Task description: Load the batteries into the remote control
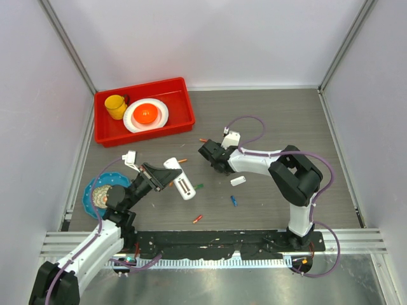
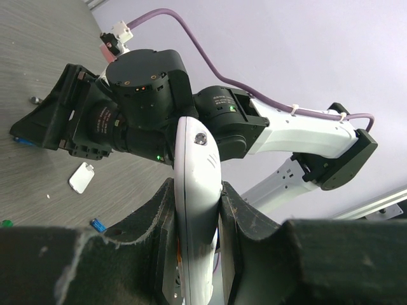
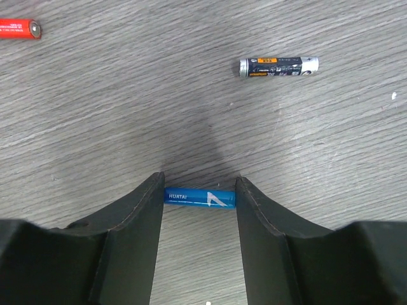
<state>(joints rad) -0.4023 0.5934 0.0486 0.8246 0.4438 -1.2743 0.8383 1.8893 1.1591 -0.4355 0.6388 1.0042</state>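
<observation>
1. Firmly pinched edge-on in left claw [image 2: 197, 190]: small white oblong plastic remote control [image 2: 194, 152], raised above grey wood-grain surface [image 3: 127, 95].
2. Thin blue cylindrical battery [image 3: 200, 197] flat on surface, lengthwise between right claw [image 3: 200, 178] fingers; gripped or not, cannot tell.
3. Beyond, lying loose: black-and-silver battery [image 3: 278, 66], red battery [image 3: 16, 29].

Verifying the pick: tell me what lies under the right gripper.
A blue battery lies flat on the table, spanning the gap of the right gripper; contact is unclear. In the top view the gripper covers it.
</observation>
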